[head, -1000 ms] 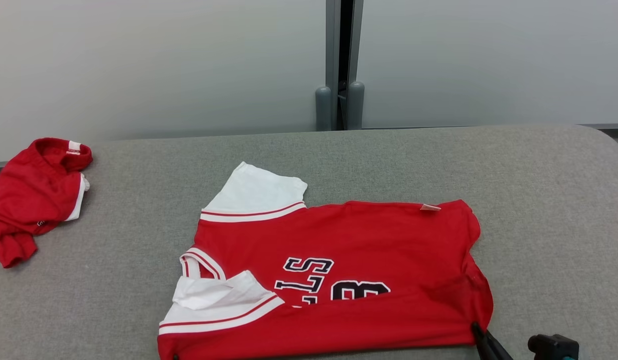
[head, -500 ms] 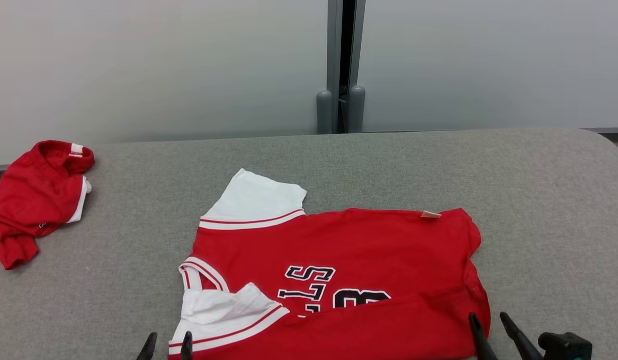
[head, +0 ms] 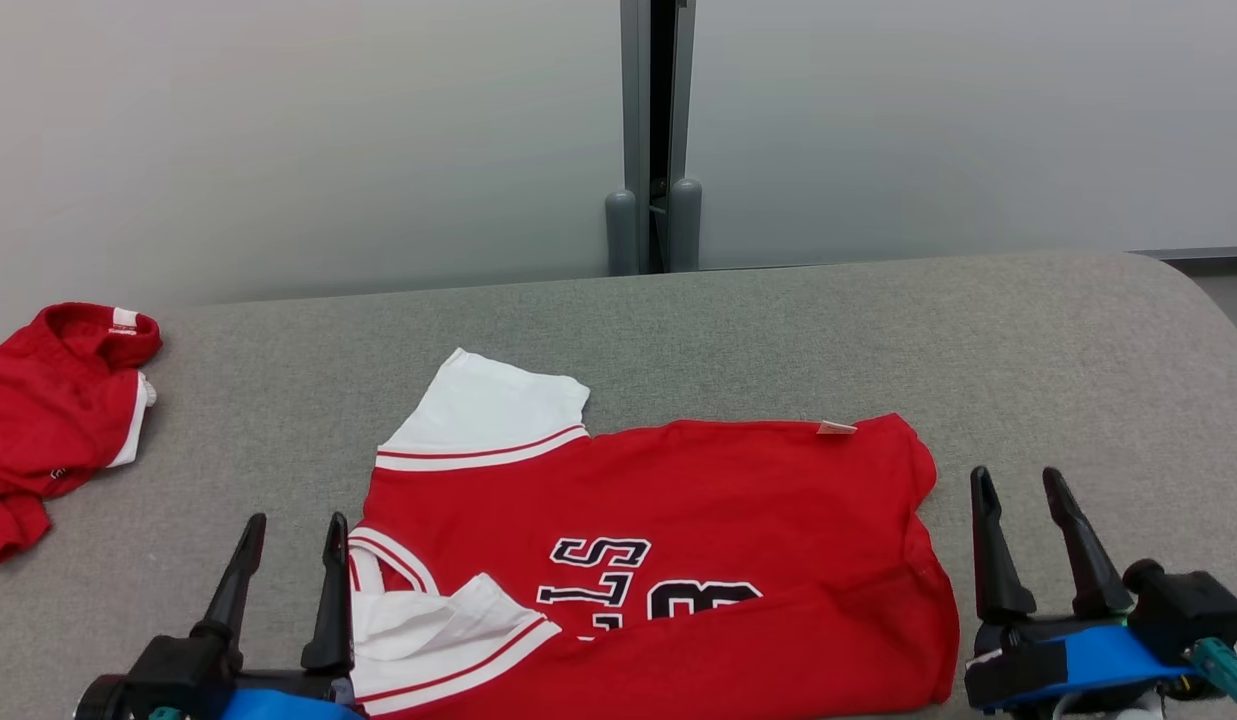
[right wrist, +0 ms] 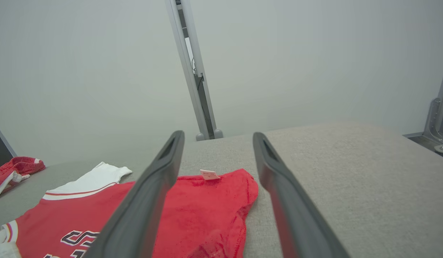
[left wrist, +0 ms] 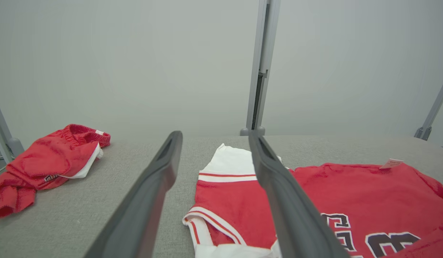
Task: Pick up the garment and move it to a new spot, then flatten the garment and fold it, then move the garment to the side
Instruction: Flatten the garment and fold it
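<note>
shirt (head: 678, 500): flat at middle of tabletop (head: 778, 330) near edge, near side lapped over lettering | step: folding, likely partway | left gripper (head: 296, 520), right gripper (head: 1017, 475): fingers apart, empty, flanking shirt ends | next: probably pinch both far corners, draw them over evenly

The jersey (head: 678, 490) is red with white sleeves edged in red-and-white stripes and black lettering outlined in white. The shorts (head: 48, 420) are red with white trim, and the table top (head: 878, 320) is plain grey.
</note>
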